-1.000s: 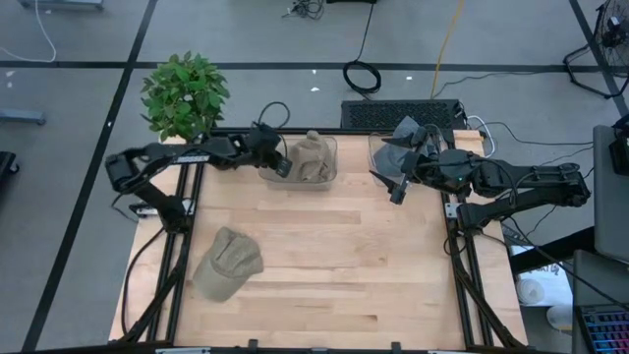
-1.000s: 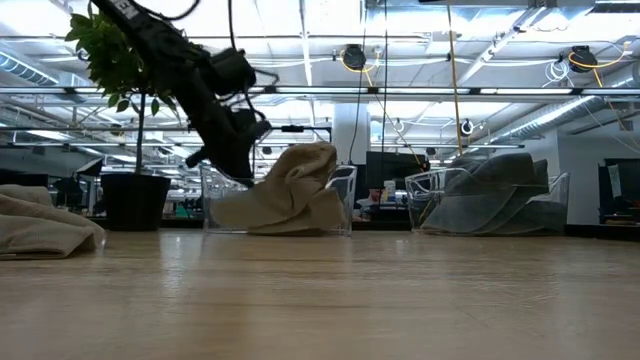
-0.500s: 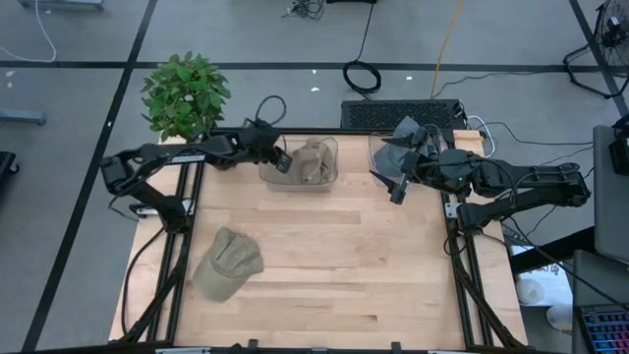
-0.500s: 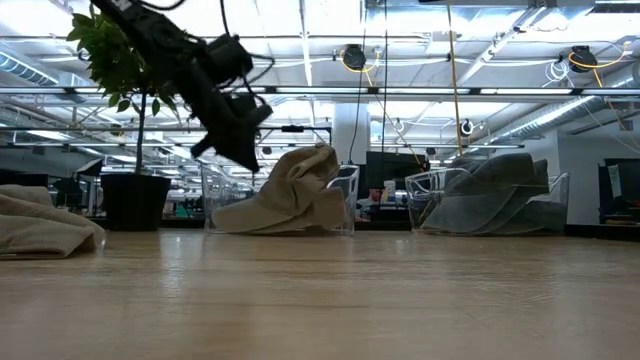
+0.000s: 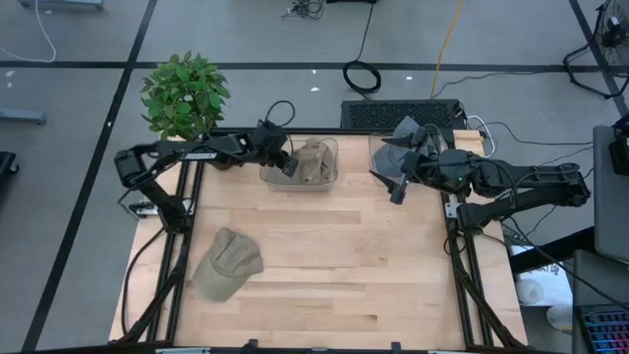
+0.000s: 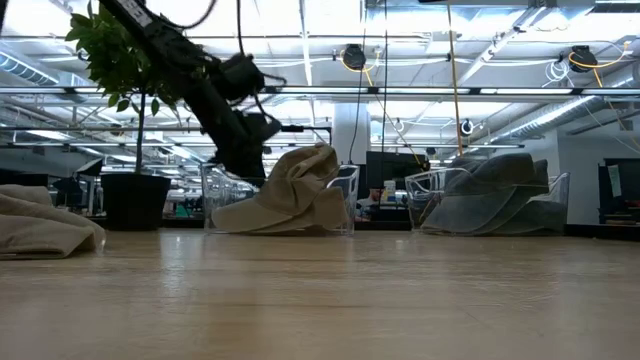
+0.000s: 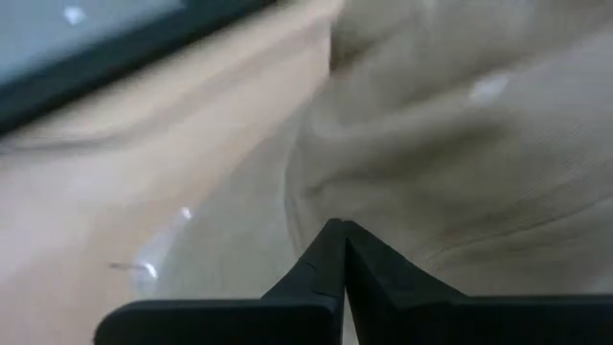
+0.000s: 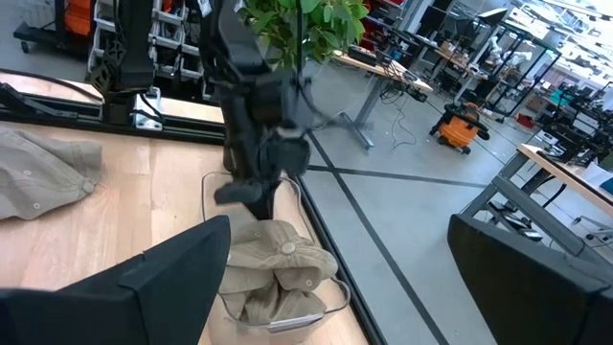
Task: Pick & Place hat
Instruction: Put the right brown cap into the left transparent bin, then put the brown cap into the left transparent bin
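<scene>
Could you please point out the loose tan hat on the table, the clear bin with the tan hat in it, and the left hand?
loose tan hat (image 5: 228, 264): high view, on its crown.
clear bin (image 5: 335, 162): high view, on its right rim.
left hand (image 5: 288, 169): high view, at its shut fingertips.

Robotics lab or workshop: open industrial hall with exposed ceiling ducts (image 6: 590, 105), strip lighting, grey taped floor (image 5: 79, 128), loose cables (image 5: 362, 75), equipment racks (image 8: 134, 57), workbenches (image 8: 383, 72), and a potted plant (image 5: 184, 94) on the wooden desk (image 5: 334, 265).
</scene>
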